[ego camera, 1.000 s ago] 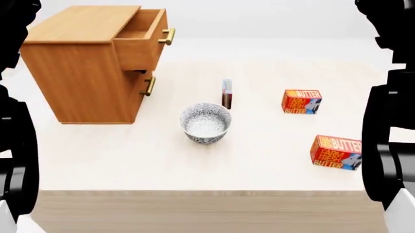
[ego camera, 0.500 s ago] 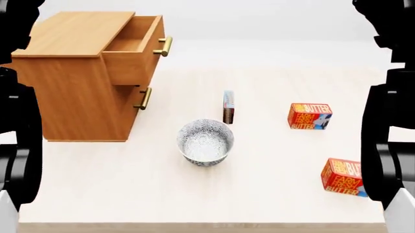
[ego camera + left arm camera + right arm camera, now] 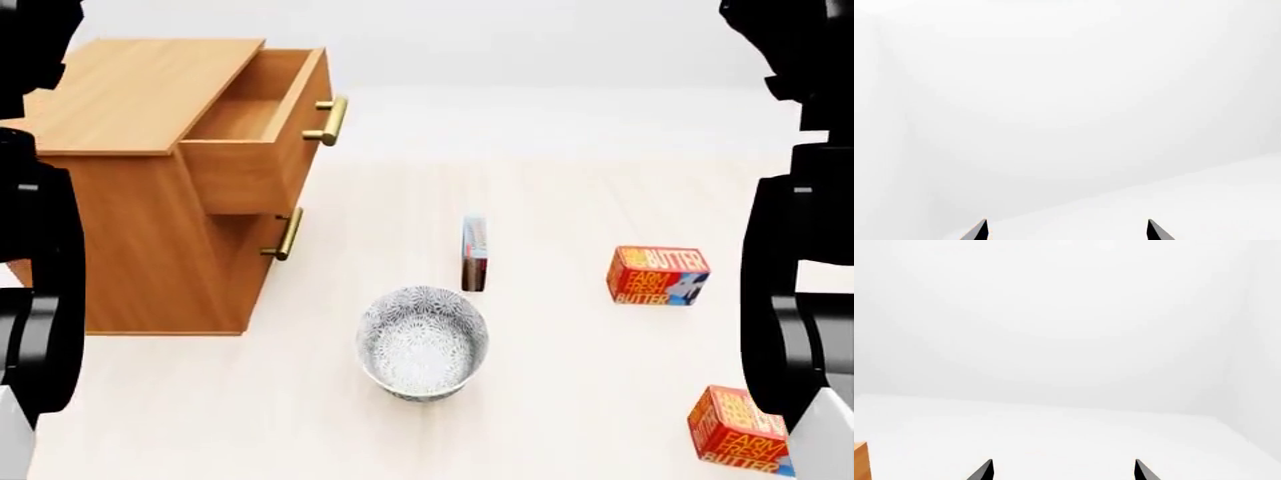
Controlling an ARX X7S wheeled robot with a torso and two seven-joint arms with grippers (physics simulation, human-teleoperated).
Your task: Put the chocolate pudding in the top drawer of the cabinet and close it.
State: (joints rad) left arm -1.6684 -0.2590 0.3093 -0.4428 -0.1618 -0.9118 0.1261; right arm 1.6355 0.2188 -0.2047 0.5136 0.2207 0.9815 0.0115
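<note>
Left wrist: left hand (image 3: 1066, 231) spread, tips well apart, nothing between; only white background.

Head: view has advanced since a second ago. The cabinet (image 3: 127, 200) now sits larger at upper left, top drawer (image 3: 254, 130) open. Chocolate pudding (image 3: 473, 253) stands on edge mid-desk (image 3: 587, 190), above the bowl (image 3: 422, 342). I judge approach under way, no grasp yet.

Right wrist: right hand (image 3: 1062, 471) spread, empty.
</note>
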